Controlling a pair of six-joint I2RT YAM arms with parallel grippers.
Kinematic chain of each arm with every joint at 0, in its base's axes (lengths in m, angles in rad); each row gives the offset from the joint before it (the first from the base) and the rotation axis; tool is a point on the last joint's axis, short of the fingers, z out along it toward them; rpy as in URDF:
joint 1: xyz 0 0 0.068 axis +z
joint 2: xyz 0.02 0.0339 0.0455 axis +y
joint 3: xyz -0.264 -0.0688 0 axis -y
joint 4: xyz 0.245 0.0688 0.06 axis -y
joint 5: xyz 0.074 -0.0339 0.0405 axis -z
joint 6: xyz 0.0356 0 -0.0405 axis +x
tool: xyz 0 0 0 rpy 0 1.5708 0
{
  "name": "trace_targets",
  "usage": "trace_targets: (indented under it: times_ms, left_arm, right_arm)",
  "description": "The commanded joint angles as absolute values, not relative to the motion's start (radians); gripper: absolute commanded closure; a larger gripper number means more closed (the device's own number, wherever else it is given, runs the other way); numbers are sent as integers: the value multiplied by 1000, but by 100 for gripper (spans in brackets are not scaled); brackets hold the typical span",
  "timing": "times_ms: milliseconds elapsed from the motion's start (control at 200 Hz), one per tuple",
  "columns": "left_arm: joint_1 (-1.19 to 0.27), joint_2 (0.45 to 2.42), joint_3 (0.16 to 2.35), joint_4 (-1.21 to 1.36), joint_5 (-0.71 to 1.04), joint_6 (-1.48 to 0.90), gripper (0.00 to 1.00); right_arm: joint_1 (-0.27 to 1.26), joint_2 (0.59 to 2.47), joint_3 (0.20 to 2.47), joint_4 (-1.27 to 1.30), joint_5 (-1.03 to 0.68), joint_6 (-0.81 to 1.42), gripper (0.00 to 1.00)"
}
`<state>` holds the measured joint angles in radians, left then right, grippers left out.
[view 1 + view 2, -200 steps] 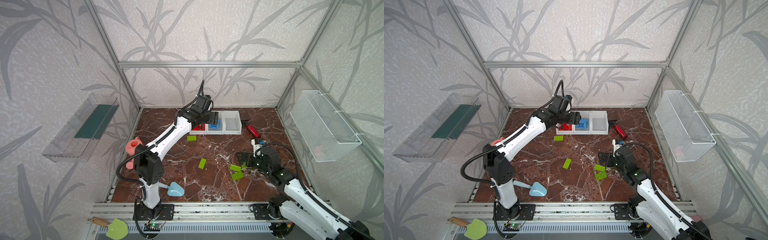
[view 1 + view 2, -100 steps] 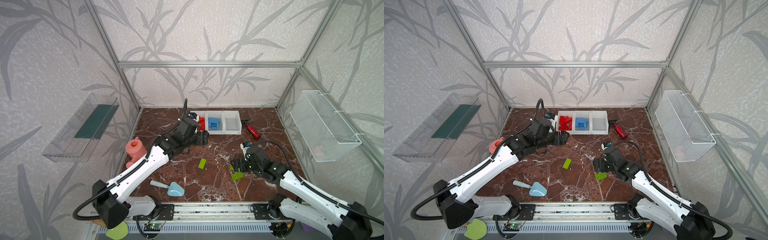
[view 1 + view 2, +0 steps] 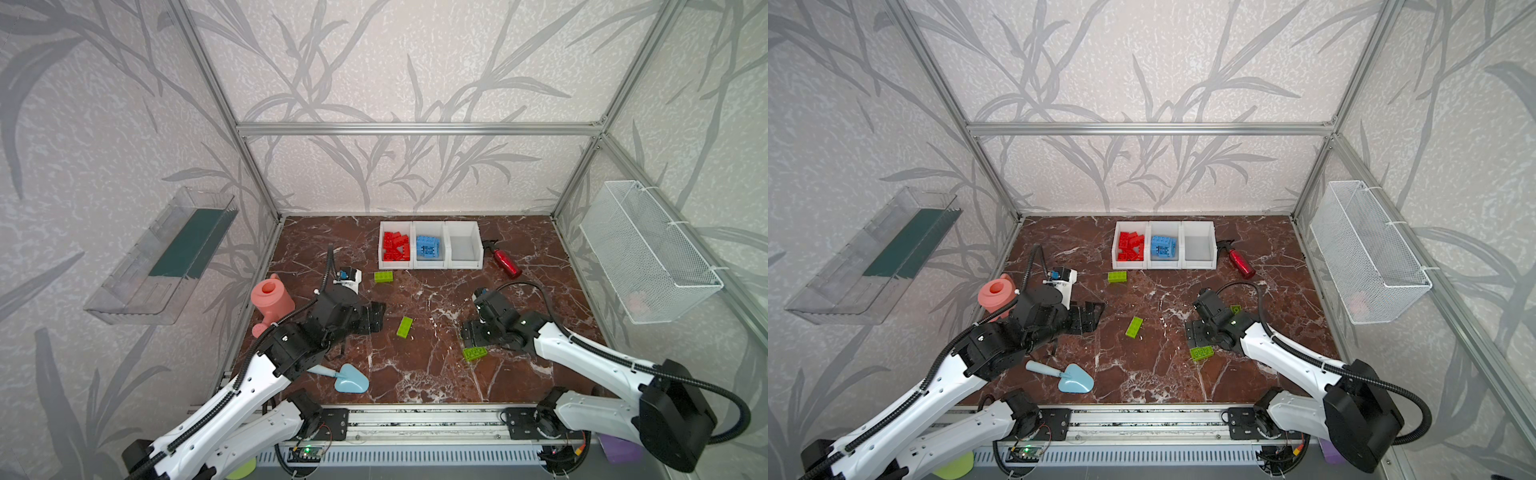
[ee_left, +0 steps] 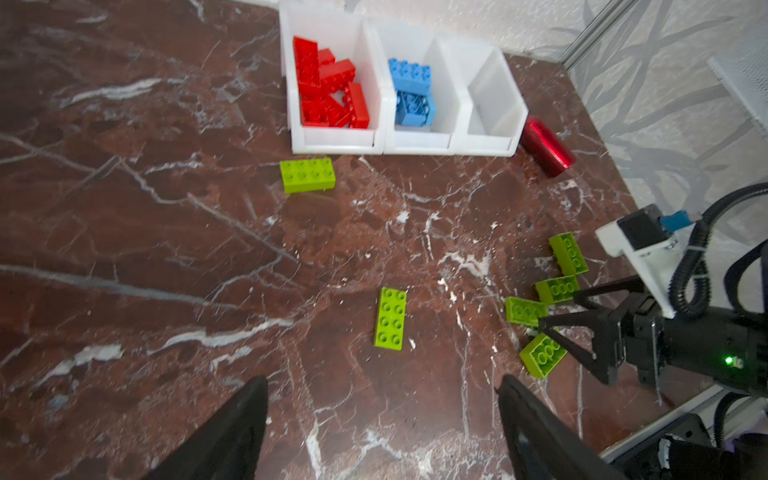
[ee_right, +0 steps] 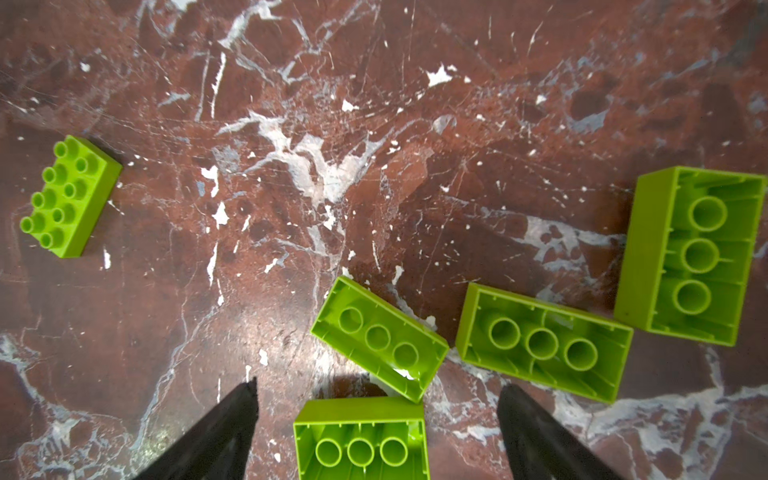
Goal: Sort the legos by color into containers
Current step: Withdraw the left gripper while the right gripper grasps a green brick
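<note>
Legos (image 5: 359, 438), green and upturned, are lying clustered at the right gripper (image 5: 377, 384), one sitting untouched between its spread jaws. Another is lying ahead of the left gripper (image 4: 380, 378), also spread. Red and blue ones are sitting in the containers (image 3: 430, 266). The right arm (image 3: 582, 353) is hiding most of the cluster in both top views. The left gripper has been pulling back from the containers.
</note>
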<state>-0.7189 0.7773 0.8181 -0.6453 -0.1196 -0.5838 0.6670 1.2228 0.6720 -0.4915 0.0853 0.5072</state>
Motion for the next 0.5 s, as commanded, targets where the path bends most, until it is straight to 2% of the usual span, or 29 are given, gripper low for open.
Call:
trace_targets:
  times_ms: [0,230,495]
  left_arm:
    - [-721,730,766,-661,-138,-641,13]
    - [-723,701,717,-644,-107,-663,13]
    - [-724,700,700,-616,-78,-667,13]
  right_arm:
    - [675,1237,685,-494,91,602,8]
    - [677,1245,633,-437,92,775,8]
    - [686,1342,657,-418,101,819,8]
